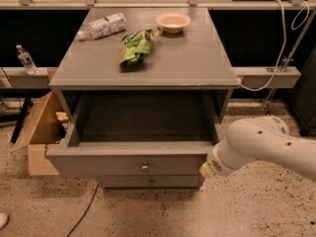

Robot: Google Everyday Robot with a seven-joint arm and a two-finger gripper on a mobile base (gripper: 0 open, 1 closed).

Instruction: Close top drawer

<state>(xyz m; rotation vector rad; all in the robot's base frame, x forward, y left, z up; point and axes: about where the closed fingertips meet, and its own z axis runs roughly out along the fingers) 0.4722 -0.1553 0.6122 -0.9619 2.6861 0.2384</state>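
Here, the top drawer [98, 163] stands pulled far out of the grey cabinet [148, 65]. The white arm [266, 144] reaches in low from the right, its gripper [206, 169] at the drawer front's right end; whether it grips anything cannot be told.

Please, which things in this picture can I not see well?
Camera view:
- The claw, by the right end of the top drawer's front: mostly hidden behind the white arm.
- The drawer below: partly covered by the open top drawer.
- The lying bottle's label: too small to read.
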